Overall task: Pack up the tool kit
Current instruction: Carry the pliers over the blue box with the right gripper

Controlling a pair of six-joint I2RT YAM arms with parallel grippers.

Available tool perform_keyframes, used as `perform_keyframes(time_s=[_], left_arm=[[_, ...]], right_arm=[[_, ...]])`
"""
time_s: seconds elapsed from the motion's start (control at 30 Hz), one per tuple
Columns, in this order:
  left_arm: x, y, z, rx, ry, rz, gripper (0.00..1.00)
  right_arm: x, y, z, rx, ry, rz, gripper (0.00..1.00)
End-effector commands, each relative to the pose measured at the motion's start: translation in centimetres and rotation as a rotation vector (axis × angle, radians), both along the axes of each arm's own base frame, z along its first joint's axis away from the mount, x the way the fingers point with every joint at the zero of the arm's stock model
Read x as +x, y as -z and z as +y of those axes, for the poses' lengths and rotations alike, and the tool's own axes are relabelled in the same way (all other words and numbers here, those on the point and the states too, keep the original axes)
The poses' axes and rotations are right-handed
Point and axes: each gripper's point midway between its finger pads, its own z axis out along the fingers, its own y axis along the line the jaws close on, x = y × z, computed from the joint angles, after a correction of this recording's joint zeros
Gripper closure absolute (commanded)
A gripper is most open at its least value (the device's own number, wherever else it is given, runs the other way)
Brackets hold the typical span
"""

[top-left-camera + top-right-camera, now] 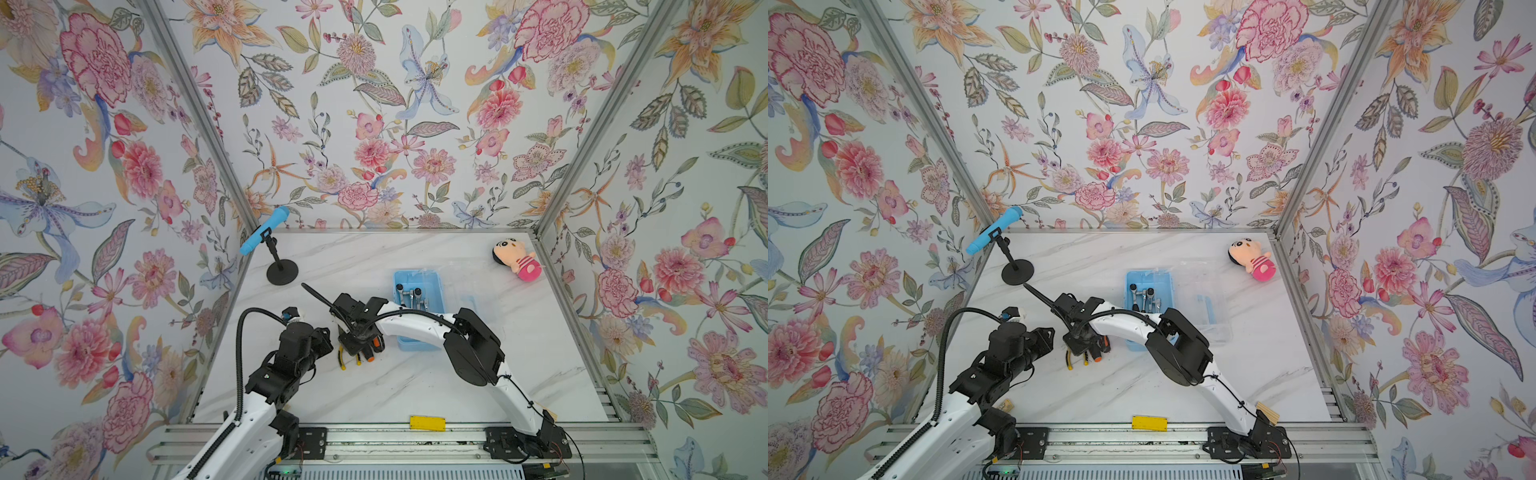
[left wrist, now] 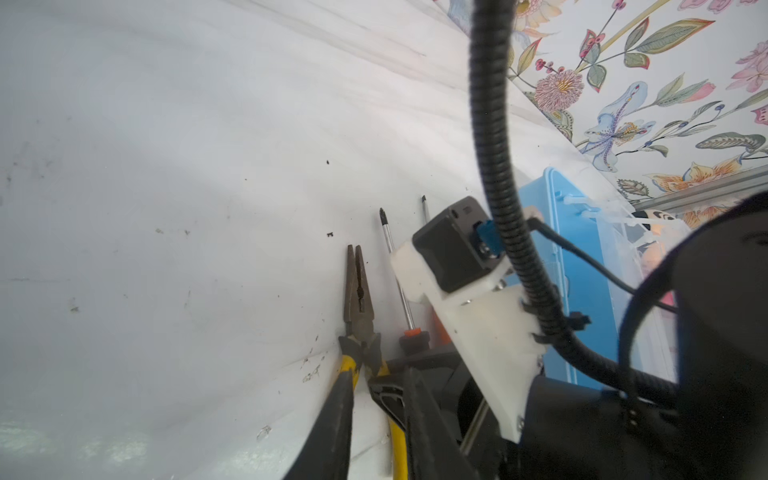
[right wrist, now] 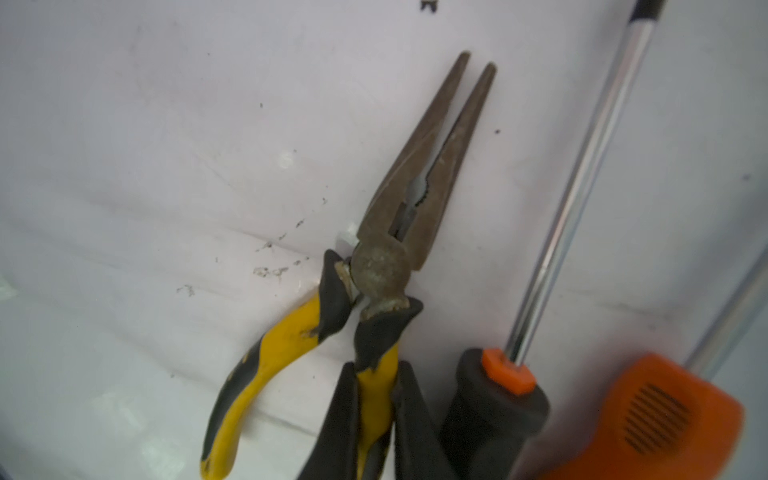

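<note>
Right gripper (image 3: 376, 399): reaches across the middle; fingers clamped on one yellow handle of the pliers (image 3: 382, 270).
Left gripper (image 1: 324, 337): just at 9 o'clock of the pliers handles; its fingers stand slightly apart.
Pliers: lying on the table (image 1: 415, 386), nose toward 12 o'clock, at 9 o'clock of the box (image 1: 415, 345).
Screwdrivers (image 3: 494, 399): two, between pliers and box, shafts toward 12 o'clock, just beside the pliers.
Box: light blue, near table centre, open; ratchets (image 1: 411, 295) lie inside toward its 12 o'clock end.
Lid (image 1: 1204, 299): clear, folded out at 3 o'clock of the box.
</note>
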Motion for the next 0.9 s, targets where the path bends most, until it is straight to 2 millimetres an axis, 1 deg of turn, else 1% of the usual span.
perform_keyframes(time_s=[0.0,0.1,0.23,0.33,0.4,0.47,0.5,0.57,0.63,0.73,0.83,0.87], left_arm=[[0.8,-3.0,0.4,0.063,0.013,-0.051,0.75],[1.3,-5.0,0.3,0.070,0.015,-0.082,0.75],[1.8,-7.8,0.3,0.064,0.008,-0.134,0.75],[2.1,-9.4,0.1,0.050,0.015,-0.166,0.75],[2.4,-9.9,-0.1,0.051,0.022,-0.170,0.75],[2.7,-9.8,-0.4,0.053,0.029,-0.169,0.75],[2.9,-9.5,-0.6,0.050,0.035,-0.167,0.75],[3.3,-8.6,-1.0,0.042,0.047,-0.153,0.76],[3.9,-7.4,-1.7,0.022,0.063,-0.144,0.76],[4.6,-5.8,-2.8,-0.005,0.092,-0.122,0.77],[5.2,-4.6,-3.5,-0.013,0.111,-0.099,0.78],[5.3,-4.3,-3.6,-0.015,0.115,-0.095,0.78]], right_arm=[[1.0,-3.5,0.7,0.097,0.005,0.009,1.00],[2.1,-6.3,0.8,0.154,0.009,-0.025,1.00],[3.1,-10.1,0.5,0.216,0.016,-0.076,1.00],[3.7,-12.9,-0.6,0.250,0.032,-0.111,1.00],[4.2,-14.6,-1.8,0.261,0.052,-0.145,1.00],[5.1,-16.3,-3.8,0.258,0.087,-0.196,1.00],[5.6,-17.1,-5.1,0.252,0.107,-0.225,1.00],[6.7,-18.2,-8.0,0.232,0.151,-0.267,1.00],[7.9,-18.8,-11.5,0.183,0.203,-0.305,1.00],[8.9,-18.4,-16.2,0.125,0.269,-0.313,1.00],[9.7,-17.4,-19.9,0.081,0.330,-0.306,1.00],[9.9,-17.0,-20.7,0.068,0.340,-0.302,1.00]])
